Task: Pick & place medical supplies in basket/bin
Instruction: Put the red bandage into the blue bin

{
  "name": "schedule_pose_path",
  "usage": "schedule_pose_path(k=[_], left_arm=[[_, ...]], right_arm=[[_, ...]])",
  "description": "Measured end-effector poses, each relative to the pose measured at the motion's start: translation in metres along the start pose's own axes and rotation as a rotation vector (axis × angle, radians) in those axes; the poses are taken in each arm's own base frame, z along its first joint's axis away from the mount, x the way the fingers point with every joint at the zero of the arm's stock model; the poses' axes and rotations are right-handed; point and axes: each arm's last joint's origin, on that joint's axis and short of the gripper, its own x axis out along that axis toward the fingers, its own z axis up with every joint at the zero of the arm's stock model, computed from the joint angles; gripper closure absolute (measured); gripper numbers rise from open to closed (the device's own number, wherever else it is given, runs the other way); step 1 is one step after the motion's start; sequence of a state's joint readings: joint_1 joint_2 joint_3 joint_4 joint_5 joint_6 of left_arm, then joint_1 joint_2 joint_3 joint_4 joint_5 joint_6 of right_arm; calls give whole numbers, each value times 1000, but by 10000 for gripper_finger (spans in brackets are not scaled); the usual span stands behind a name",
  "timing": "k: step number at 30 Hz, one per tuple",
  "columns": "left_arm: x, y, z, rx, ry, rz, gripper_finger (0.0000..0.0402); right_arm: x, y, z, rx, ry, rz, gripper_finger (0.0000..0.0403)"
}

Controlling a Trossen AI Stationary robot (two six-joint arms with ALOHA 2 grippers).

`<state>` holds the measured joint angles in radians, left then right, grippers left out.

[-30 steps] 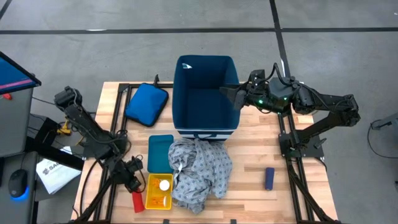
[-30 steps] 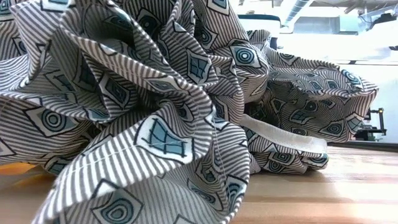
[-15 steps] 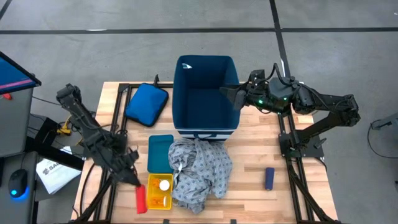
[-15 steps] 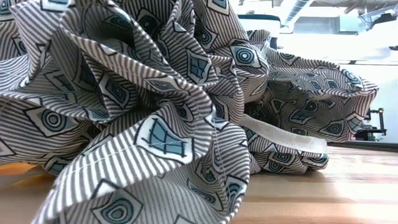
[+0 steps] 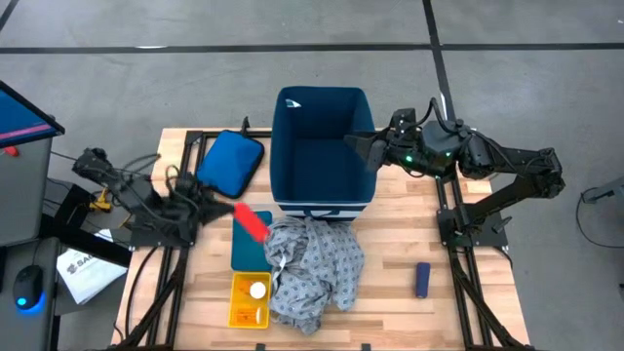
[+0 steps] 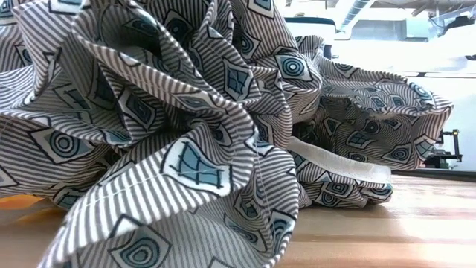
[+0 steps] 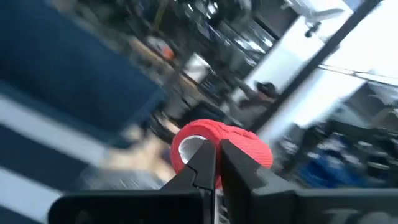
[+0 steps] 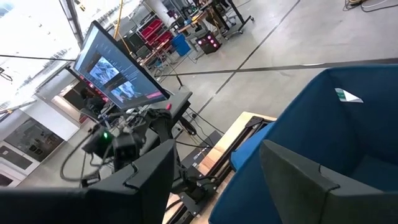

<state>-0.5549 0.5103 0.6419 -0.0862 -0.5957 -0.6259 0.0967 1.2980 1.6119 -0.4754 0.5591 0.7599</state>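
The red cylinder [image 5: 253, 222] is pinched in the left gripper [image 5: 222, 208], whose fingers are pressed tight on it. It is held up in the air over the left half of the bench, above the teal tray [image 5: 251, 242] and near the flat blue pouch [image 5: 230, 163]. The long way of the cylinder is seen to slant, pointing from the gripper toward the gown [image 5: 312, 270].

The navy-blue bin [image 5: 322, 146] is found at the far middle edge of the bench. From the left gripper it lies farther across the bench toward the right and a bit toward the far edge, and its near left corner is close by. The cylinder would need to be lifted over the bin wall and then let go, so it is judged that the carrying step is under way.

The right gripper [image 5: 363, 148] is partly open and nothing is held in it. It hangs at the right rim of the bin.

A dark-blue cylinder [image 5: 422, 279] is left lying near the right edge of the bench, closer to the right arm. A yellow tray [image 5: 237, 313] with a white-capped bottle [image 5: 257, 290] is set at the near edge
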Motion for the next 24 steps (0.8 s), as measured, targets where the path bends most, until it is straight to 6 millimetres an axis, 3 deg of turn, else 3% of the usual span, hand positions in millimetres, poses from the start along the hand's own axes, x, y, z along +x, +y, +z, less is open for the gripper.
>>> schedule_pose_path(k=[4, 14, 18, 24], left_arm=[[2, -2, 15, 128, 36, 95, 398], [10, -15, 26, 354, 474, 377, 398], [29, -21, 16, 464, 630, 492, 398], [54, -9, -17, 605, 858, 711, 398]], right_arm=[[0, 0, 0, 0, -11, -11, 175], [0, 0, 1, 5, -19, -9, 175], [0, 0, 1, 5, -28, -19, 175], [0, -1, 2, 6, -40, -31, 175]])
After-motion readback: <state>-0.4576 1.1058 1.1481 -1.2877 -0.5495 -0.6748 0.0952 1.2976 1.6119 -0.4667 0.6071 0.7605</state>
